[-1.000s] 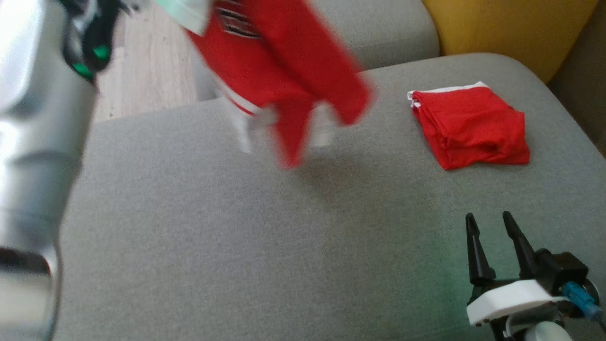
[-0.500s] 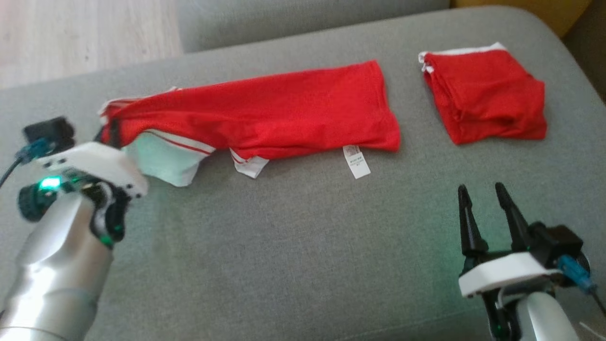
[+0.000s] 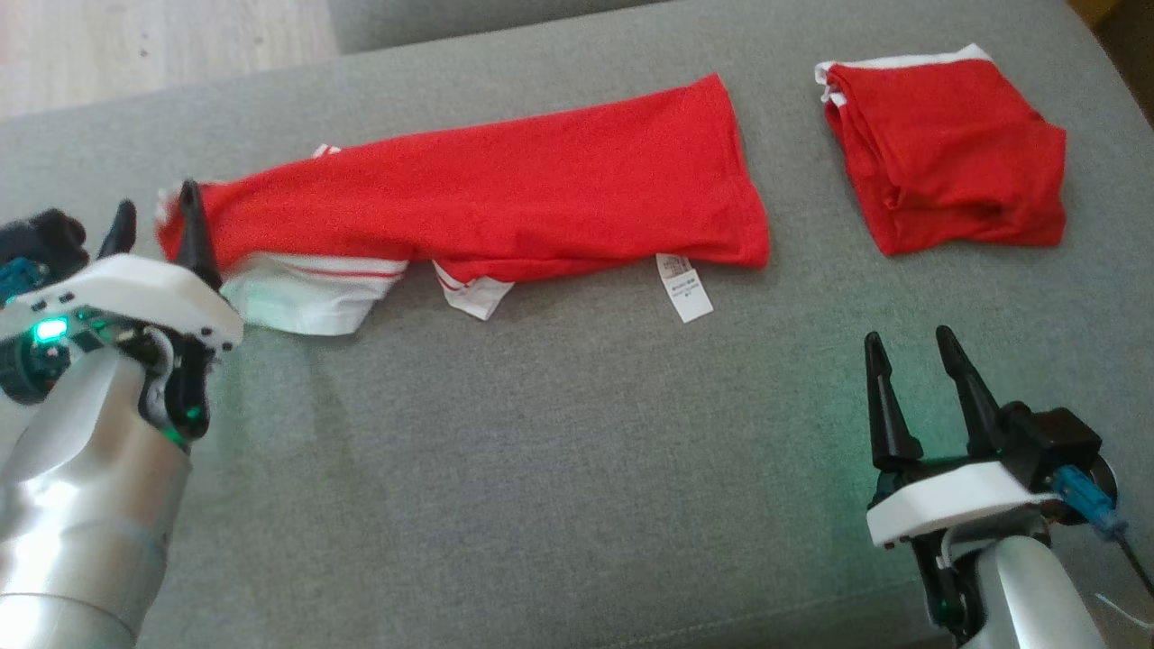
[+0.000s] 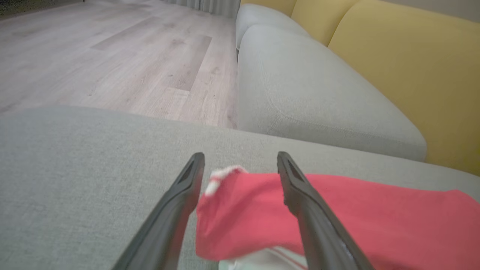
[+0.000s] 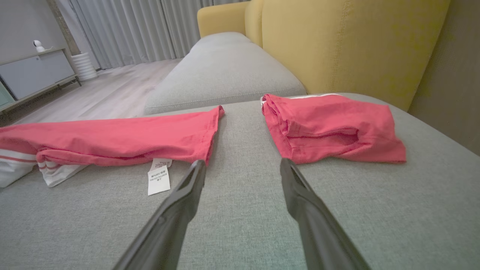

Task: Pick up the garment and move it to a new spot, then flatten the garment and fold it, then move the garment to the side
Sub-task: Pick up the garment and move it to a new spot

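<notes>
The garment (image 3: 505, 194) is red with white striped trim and lies as a long crumpled band across the grey sofa cushion (image 3: 541, 469), a white label (image 3: 683, 287) sticking out of its near edge. My left gripper (image 3: 155, 225) is open at the garment's left end. In the left wrist view that end (image 4: 240, 210) lies loose between the spread fingers (image 4: 180, 202) of the left gripper (image 4: 240, 157). My right gripper (image 3: 908, 341) stands open over bare cushion at the lower right, well short of the garment (image 5: 112, 137); the right gripper (image 5: 242, 163) holds nothing.
A second red garment (image 3: 942, 149), folded into a bundle, lies at the cushion's far right (image 5: 330, 127). Yellow backrests (image 5: 337, 45) rise behind it. Another grey cushion (image 4: 307, 93) adjoins beyond, and wood floor (image 3: 135, 45) lies past the far left edge.
The garment came down from the air and was laid across the cushion. My left gripper then opened and let go of its left end. The right gripper stayed open in place.
</notes>
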{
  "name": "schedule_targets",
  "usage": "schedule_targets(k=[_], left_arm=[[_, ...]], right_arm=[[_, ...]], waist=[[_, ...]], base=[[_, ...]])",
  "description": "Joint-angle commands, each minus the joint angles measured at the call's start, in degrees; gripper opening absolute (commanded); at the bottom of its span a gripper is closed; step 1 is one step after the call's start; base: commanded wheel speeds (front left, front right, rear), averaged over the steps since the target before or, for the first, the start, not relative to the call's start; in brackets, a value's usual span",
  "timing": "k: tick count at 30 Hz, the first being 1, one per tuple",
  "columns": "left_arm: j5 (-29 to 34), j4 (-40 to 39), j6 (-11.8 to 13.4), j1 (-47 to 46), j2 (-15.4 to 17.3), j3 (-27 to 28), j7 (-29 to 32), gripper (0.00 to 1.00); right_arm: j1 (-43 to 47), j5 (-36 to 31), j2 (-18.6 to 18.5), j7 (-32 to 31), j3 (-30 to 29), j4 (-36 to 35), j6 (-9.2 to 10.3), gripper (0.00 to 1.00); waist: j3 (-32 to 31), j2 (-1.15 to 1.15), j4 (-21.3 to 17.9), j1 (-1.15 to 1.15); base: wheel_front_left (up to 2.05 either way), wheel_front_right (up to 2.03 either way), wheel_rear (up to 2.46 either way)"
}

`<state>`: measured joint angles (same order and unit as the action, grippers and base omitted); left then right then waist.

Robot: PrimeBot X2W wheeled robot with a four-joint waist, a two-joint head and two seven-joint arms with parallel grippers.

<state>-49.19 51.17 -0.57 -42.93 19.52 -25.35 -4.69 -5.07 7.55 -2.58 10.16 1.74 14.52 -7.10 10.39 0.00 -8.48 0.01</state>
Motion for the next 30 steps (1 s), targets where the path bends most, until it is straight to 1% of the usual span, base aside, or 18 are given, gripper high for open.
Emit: schedule_targets(k=[1, 6, 10, 12, 16, 20, 27, 30], left_arm=[[-0.1, -1.1, -0.2, -3.0, 2.5, 2.2, -0.9, 1.0], [1.1, -1.9, -1.9, -2.4, 2.7, 1.2, -3.6, 1.0], [2.1, -4.1, -2.8, 0.3, 2.5, -0.2, -5.5, 1.0], [2.7, -5.8, -2.9, 2.6, 2.4, -1.1, -6.3, 1.0], [3.2, -11.1, -1.9, 8.4, 1.6, -1.8, -8.0, 1.0], [5.0, -18.2, 0.9, 15.9, 1.7, -2.8, -9.3, 1.0], [6.3, -32.3, 7.8, 32.1, 1.4, -1.9, -10.1, 1.0], [8.1, -36.9, 10.8, 37.4, 1.9, -2.1, -10.2, 1.0]], right_arm=[[-1.7, -0.2, -0.3, 0.7, 1.5, -1.5, -0.39, 1.0], [-0.7, -0.2, -0.3, 1.0, 1.0, -0.8, -0.39, 1.0], [0.8, -0.3, -0.3, 1.0, 0.2, -0.3, -0.39, 1.0], [1.7, -0.5, -0.3, 1.0, -0.3, -0.1, -0.39, 1.0], [3.6, -0.8, -0.3, 0.8, -1.3, -0.5, -0.39, 1.0], [5.3, -1.1, -0.3, 0.6, -1.6, -1.0, -0.39, 1.0], [7.5, -0.7, -0.3, 0.5, -1.0, -1.6, -0.39, 1.0], [8.2, -0.4, -0.3, 0.5, -0.5, -1.5, -0.39, 1.0]], waist=[[-0.8, 0.0, 0.5, -0.01], [-4.6, 0.0, 2.5, -0.01], [-8.4, 0.0, 4.4, -0.01], [-10.3, 0.0, 5.3, -0.01], [-12.6, 0.0, 7.1, -0.01], [-14.0, 0.0, 8.4, -0.01], [-15.3, 0.0, 9.5, -0.01], [-15.7, 0.0, 9.7, -0.01]], base=[[0.0, 0.0, 0.0], [0.0, 0.0, 0.0], [0.0, 0.0, 0.0], [0.0, 0.0, 0.0], [0.0, 0.0, 0.0], [0.0, 0.0, 0.0], [0.0, 0.0, 0.0], [0.0, 0.0, 0.0]])
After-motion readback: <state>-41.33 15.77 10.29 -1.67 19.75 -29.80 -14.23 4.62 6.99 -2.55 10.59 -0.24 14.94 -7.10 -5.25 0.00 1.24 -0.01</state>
